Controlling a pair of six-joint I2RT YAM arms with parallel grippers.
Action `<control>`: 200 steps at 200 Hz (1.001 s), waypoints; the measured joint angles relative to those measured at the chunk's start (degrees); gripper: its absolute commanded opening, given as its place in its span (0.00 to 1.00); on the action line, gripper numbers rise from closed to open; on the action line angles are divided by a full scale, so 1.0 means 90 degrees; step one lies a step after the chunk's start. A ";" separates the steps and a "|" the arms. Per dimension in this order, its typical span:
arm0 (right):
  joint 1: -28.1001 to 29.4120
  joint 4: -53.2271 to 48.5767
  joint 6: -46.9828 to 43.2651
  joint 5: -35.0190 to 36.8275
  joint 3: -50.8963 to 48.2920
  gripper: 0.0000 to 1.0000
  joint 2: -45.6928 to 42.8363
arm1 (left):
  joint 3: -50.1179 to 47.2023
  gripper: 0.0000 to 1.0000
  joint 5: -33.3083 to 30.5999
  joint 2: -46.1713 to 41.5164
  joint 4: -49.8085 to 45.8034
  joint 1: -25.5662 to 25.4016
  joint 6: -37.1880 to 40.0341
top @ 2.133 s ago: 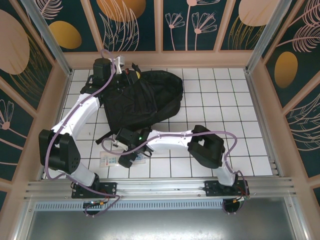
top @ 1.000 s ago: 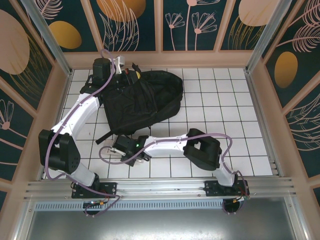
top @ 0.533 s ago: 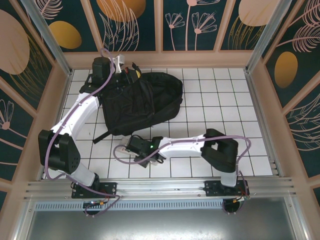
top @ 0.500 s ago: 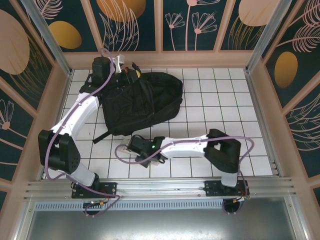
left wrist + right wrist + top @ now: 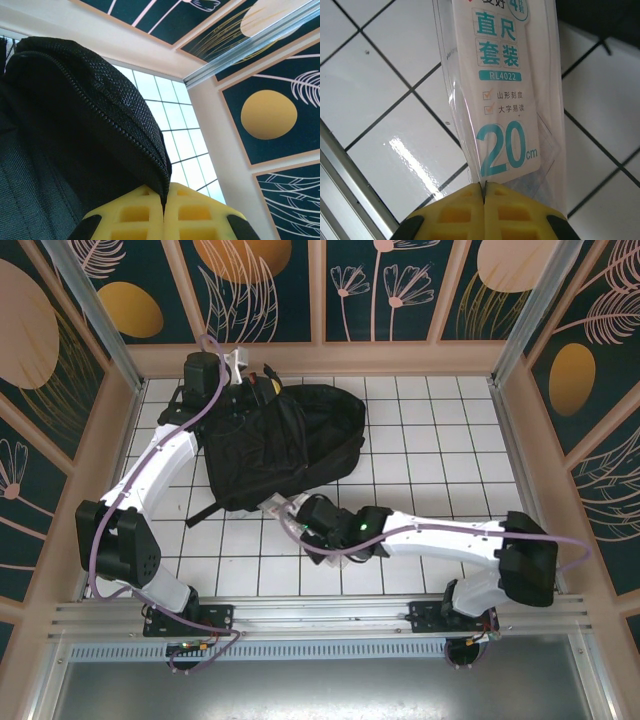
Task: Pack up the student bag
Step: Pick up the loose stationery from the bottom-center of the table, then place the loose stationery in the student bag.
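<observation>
right end effector (image 5: 484,187), pinching ruler packet (image 5: 506,100), swung right; left end effector (image 5: 163,194) pinches student bag (image 5: 60,150).

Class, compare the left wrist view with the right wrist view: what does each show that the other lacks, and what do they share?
Left wrist view, not the right: the left gripper shut on the zipped edge of the student bag, painted wall panels behind. Right wrist view, not the left: the right gripper shut on a clear ruler packet printed "20cm". Both: yellow fingers pressed together and the white tiled table.
</observation>
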 measured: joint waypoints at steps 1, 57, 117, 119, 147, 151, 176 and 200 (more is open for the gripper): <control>-0.0010 0.0000 0.0007 -0.0002 -0.0007 0.00 -0.0022 | 0.0007 0.00 -0.0002 0.0000 -0.0002 0.0000 0.0000; -0.1226 0.0029 0.0491 -0.0430 -0.0508 0.00 -0.2739 | 0.0296 0.00 0.0002 0.0002 -0.0350 0.0000 0.0083; -0.3577 0.0330 0.1226 -0.1819 -0.0172 0.00 -0.3174 | 0.0491 0.00 0.0376 0.0002 -0.0619 0.0000 0.0095; -0.3643 0.0367 0.1260 -0.1885 -0.0151 0.00 -0.3116 | 0.0491 0.00 0.0389 0.0002 -0.0622 0.0000 0.0087; -0.4328 0.0901 0.1894 -0.2832 0.0146 0.00 -0.2181 | 0.0493 0.00 0.0602 0.0002 -0.0627 0.0000 0.0002; -0.4381 0.0964 0.1989 -0.2946 0.0199 0.00 -0.2064 | 0.0493 0.00 0.0631 0.0002 -0.0627 0.0000 -0.0002; -0.4588 0.1418 0.2552 -0.3325 0.0787 0.00 -0.1173 | 0.0488 0.00 0.0738 0.0000 -0.0624 0.0000 -0.0032; -0.4614 0.2028 0.3152 -0.3339 0.1141 0.00 -0.0510 | 0.0444 0.00 0.0843 -0.0027 -0.0622 0.0000 -0.0104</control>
